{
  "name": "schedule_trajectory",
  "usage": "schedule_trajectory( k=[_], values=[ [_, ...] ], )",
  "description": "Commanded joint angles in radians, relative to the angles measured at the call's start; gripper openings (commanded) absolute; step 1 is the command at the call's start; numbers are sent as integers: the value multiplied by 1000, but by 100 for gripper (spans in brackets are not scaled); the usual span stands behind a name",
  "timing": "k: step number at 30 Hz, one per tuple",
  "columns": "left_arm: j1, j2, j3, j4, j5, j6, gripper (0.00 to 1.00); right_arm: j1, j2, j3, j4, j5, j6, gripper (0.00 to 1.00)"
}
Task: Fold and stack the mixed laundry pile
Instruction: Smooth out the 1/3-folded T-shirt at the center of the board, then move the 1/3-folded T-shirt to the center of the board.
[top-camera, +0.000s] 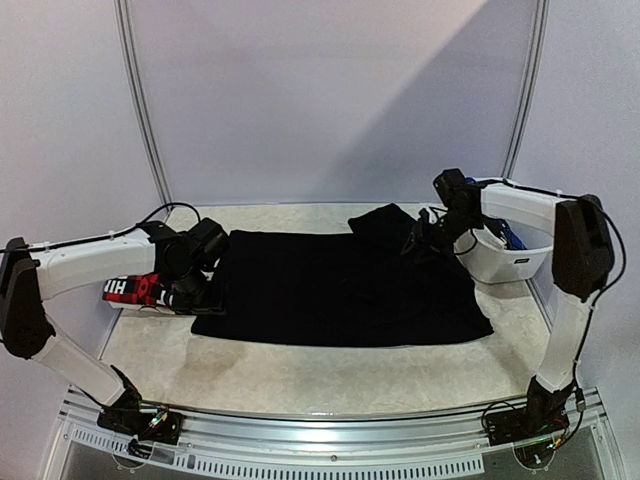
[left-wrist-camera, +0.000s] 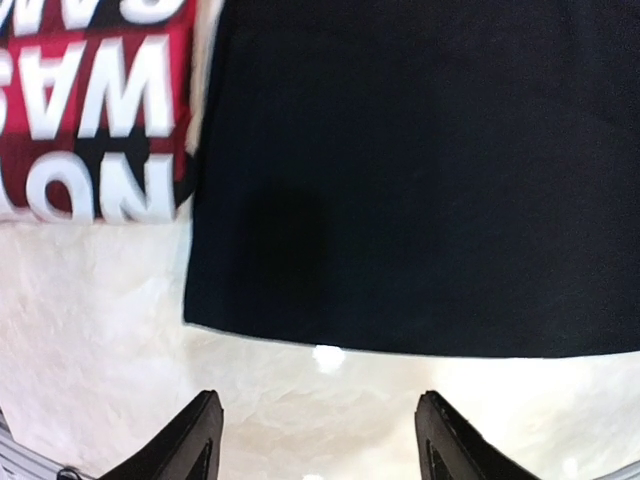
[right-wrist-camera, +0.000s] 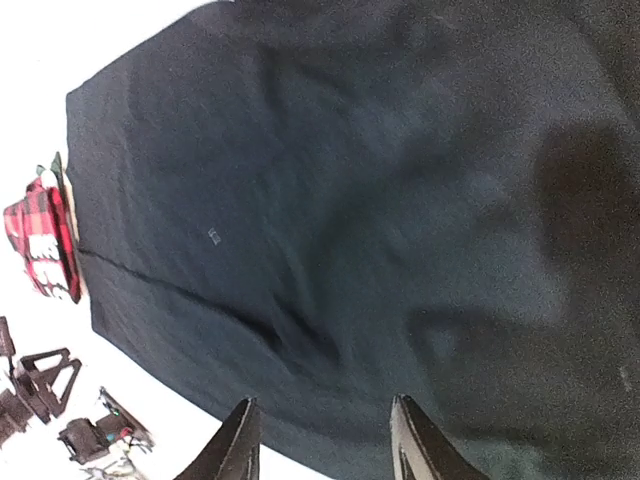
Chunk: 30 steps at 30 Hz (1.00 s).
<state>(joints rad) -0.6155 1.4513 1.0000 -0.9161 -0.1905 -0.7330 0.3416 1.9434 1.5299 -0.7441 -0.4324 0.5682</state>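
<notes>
The left gripper (left-wrist-camera: 318, 408), fingers spread and empty, hangs over the pale mottled table (top-camera: 300, 375) just off the lower left corner of the black garment (top-camera: 340, 285). That garment lies flat mid-frame, with the red plaid garment (top-camera: 135, 290) just beside its left edge. The right gripper (right-wrist-camera: 322, 408), likewise spread and empty, hovers over its bunched upper right corner beside a white basket (top-camera: 505, 262); plain pale walls (top-camera: 330, 100) fill the top.
</notes>
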Motion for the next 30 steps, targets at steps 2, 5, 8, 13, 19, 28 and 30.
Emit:
schedule_trajectory(
  k=[2, 5, 8, 13, 19, 28, 30],
  values=[
    [63, -74, -135, 67, 56, -60, 69, -13, -254, -295, -21, 64, 6, 49],
    [118, -99, -198, 115, 111, -88, 69, -31, -377, -446, -44, 86, 49, 60],
    [162, -119, -244, 160, 144, -111, 69, -73, -487, -568, -68, 109, 78, 67],
    [257, -132, -331, 269, 238, -160, 68, -190, -598, -725, -80, 102, 112, 67],
    [342, -140, -385, 339, 277, -169, 66, -332, -687, -840, -61, 89, 161, 62],
    [416, -111, -425, 418, 324, -156, 62, -401, -641, -918, 75, 39, 185, 51],
    [419, -103, -430, 430, 327, -155, 61, -404, -626, -926, 99, 43, 189, 48]
  ],
)
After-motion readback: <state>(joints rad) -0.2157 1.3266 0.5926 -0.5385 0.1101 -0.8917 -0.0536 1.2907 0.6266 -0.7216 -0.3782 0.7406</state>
